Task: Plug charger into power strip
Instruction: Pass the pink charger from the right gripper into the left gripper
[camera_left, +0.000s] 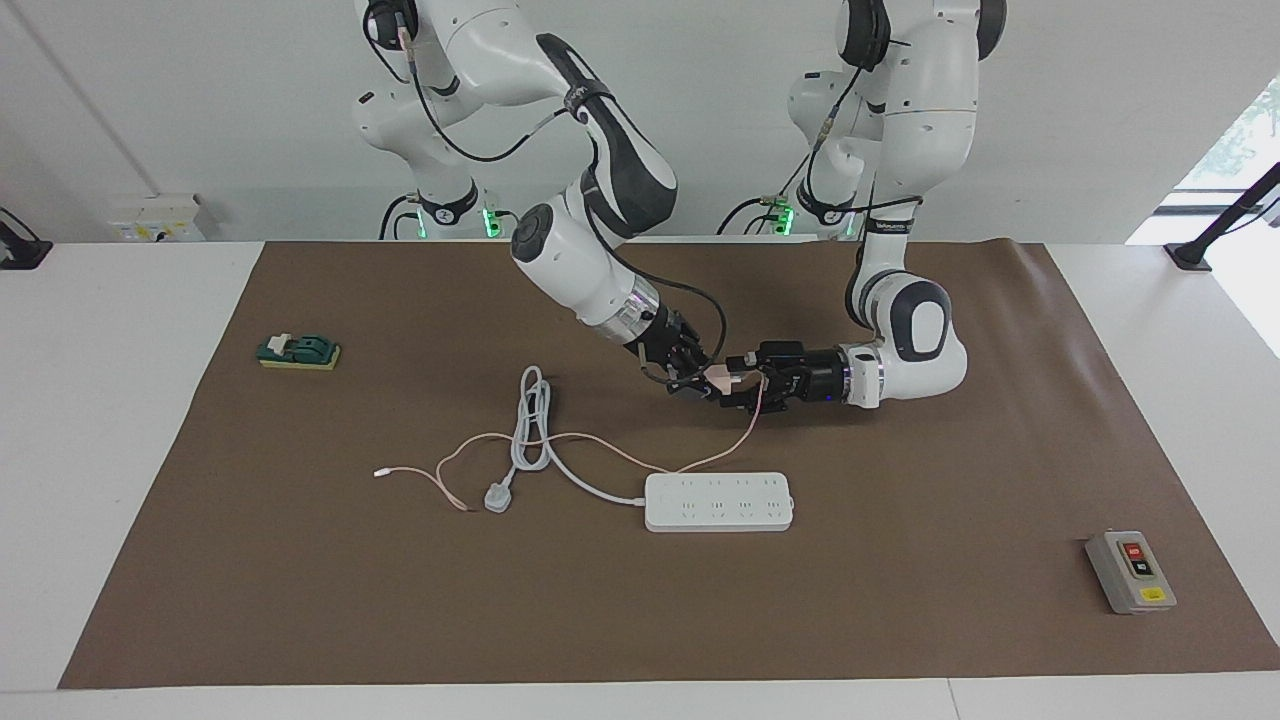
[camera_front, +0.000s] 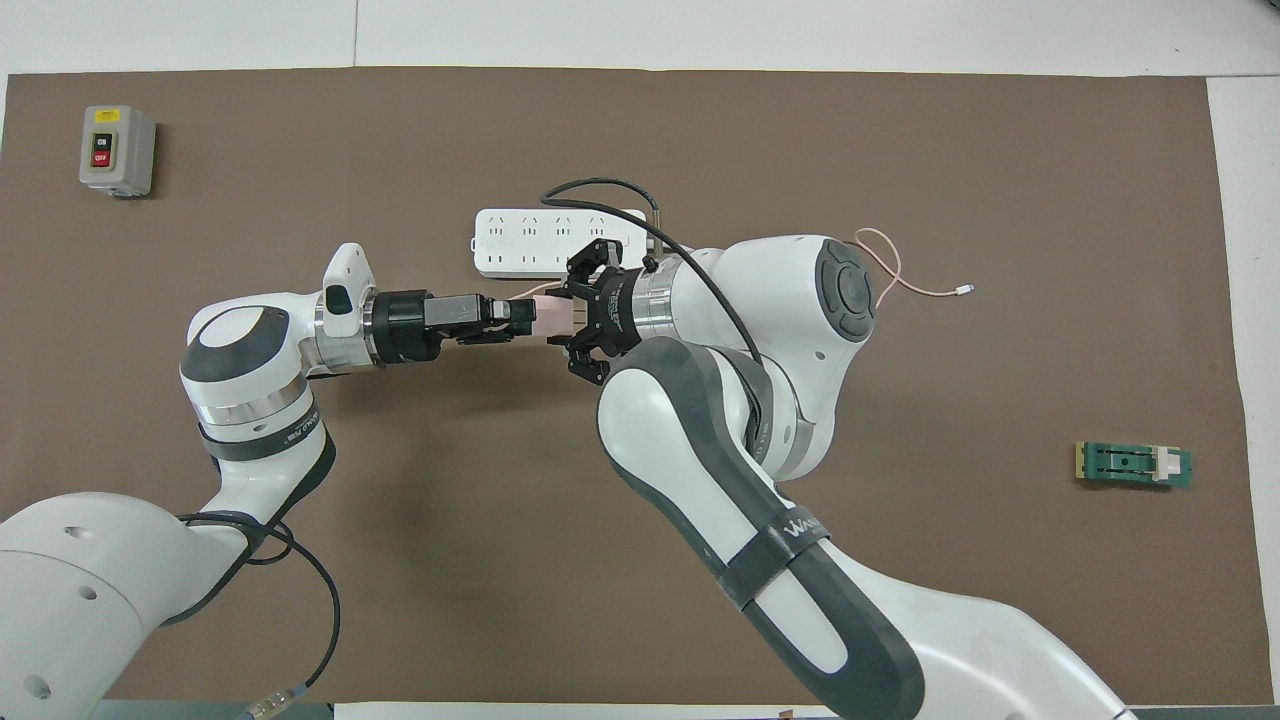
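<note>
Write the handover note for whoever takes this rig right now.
Right pincer: shut on the charger, in the air over the mat.
Left pincer: at the charger from its own side; grip cannot be told.
Power strip: flat on the mat, nothing plugged in; the charger's cable trails on the mat past it.
Done: charger lifted, the two pincers meeting at it.
Left: settle the handover, then plug in.

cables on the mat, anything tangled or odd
Yes: the charger hangs in the air between both grippers, and its pink cable crosses over the power strip cord's loop on the mat.
</note>
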